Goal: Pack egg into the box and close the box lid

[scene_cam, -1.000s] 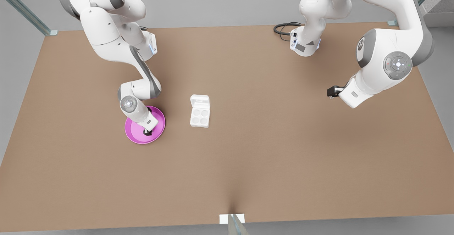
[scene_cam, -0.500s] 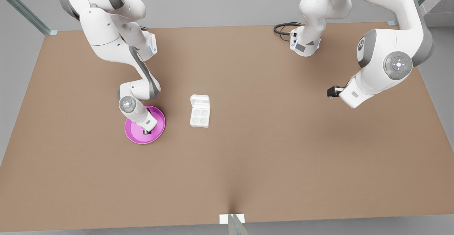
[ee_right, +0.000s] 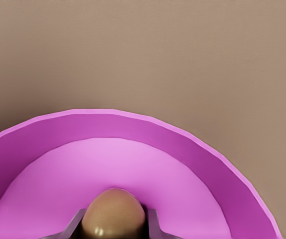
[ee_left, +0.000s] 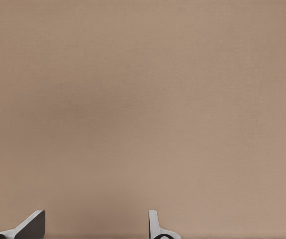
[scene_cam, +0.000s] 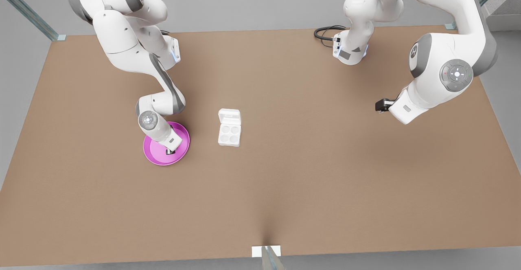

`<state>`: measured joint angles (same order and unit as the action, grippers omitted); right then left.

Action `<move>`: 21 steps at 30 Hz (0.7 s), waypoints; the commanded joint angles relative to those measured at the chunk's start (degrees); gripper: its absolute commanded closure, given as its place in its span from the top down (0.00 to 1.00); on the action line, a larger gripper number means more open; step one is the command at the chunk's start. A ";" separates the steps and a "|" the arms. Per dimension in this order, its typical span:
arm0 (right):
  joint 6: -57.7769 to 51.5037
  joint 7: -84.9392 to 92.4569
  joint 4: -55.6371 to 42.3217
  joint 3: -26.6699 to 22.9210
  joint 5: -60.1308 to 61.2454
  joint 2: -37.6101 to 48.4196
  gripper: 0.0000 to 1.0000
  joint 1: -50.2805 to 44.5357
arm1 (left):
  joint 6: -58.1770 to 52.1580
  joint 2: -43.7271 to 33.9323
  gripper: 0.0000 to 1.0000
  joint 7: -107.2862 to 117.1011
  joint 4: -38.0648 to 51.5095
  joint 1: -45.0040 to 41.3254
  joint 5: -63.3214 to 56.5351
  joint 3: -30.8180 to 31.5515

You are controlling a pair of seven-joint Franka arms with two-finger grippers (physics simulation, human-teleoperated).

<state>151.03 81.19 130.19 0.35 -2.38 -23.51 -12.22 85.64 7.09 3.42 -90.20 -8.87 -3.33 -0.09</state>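
the step in hand looks like the pick: right gripper (scene_cam: pixel 168 152) is down over the pink plate (scene_cam: pixel 156 156), near the desk's left edge in the front view, roughly midway between the far and near edges. in the right wrist view the egg (ee_right: pixel 114 211) sits betw. the two fingers (ee_right: pixel 153 224), one on each side and tight against the shell, so i'd call the claw closed on the egg, w/ the plate floor (ee_right: pixel 108 164) just beneath it. can't tell if the egg is off the plate yet.

to do it well, imo: lift straight up first so the egg clears the plate's raised rim (ee_right: pixel 193 139), keep the squeeze light but steady bc a smooth oval shell can squirt out sideways, and don't tilt the wrist on the way across.

next along, toward the desk's centre, the box (scene_cam: pixel 229 135) lies just beside the plate, not touching. all four cups look empty, and the box lid (scene_cam: pixel 229 116) is standing open on the far side. any cup is free, so a short carry.

over by the desk's right edge the left gripper (scene_cam: pixel 379 105) waits, well apart from everything. its fingertips (ee_left: pixel 155 226) stand spread w/ nothing betw. them, bare desk (ee_left: pixel 143 99) below. it's prob. best placed for the lid later.
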 commanded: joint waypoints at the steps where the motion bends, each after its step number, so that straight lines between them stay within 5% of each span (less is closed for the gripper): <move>1: 0.14 0.20 -0.02 0.00 0.00 0.04 0.55 0.00 | -0.03 -0.06 1.00 0.00 0.03 -0.01 -0.01 0.00; 14: -2.05 -0.15 -2.22 0.09 0.09 2.06 0.55 -0.09 | -0.03 -0.06 1.00 0.00 0.03 -0.01 -0.01 0.00; 21: -6.27 -14.39 -10.30 1.32 6.59 0.39 0.55 -13.97 | -0.12 -0.06 1.00 0.00 0.03 -0.01 -0.01 0.00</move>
<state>146.58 78.77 120.68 1.65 2.03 -22.78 -24.66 85.59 7.09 3.43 -90.20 -8.88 -3.33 -0.09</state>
